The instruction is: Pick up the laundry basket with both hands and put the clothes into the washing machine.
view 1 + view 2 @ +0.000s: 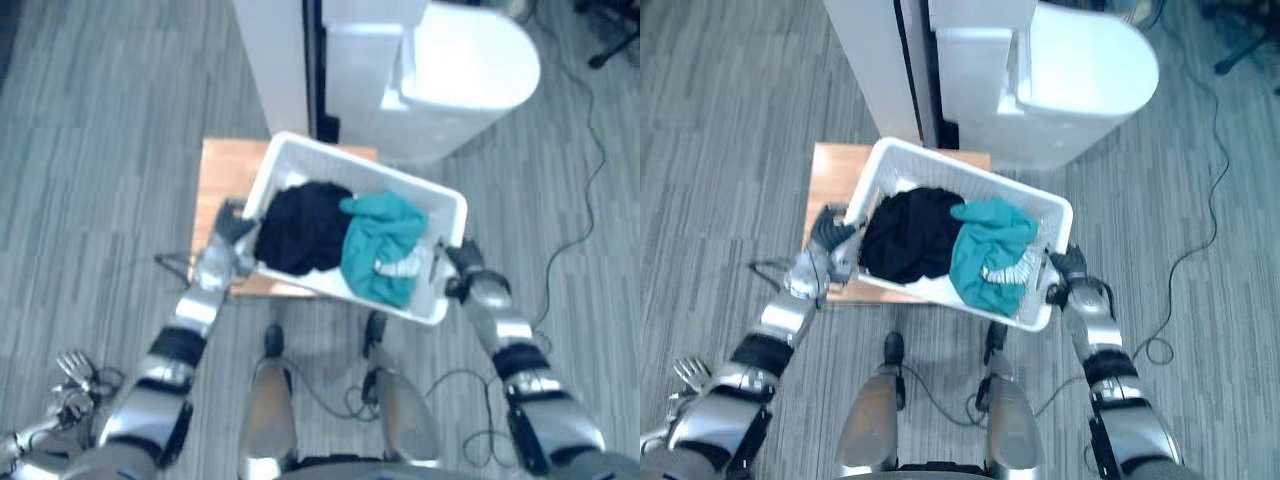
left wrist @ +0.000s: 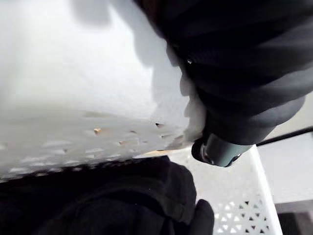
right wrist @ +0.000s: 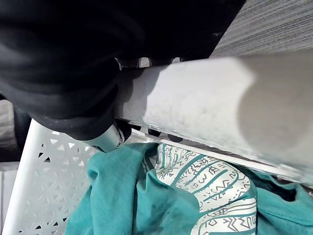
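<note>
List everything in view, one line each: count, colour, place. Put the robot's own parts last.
white perforated plastic laundry basket: one, white, held tilted above the table
crumpled black garment: one, black, basket's left half
crumpled teal garment with white print: one, teal, basket's right half, touching the black one
small wooden table: one, light brown, under the basket's left end
white washing machine with rounded top: one, white, beyond the basket
tall white panel: one, white, left of the machine
grey plank floor: grey, all round
left hand: one, dark-covered, thumb over the basket's left rim
right hand: one, dark-covered, thumb over the basket's right rim
</note>
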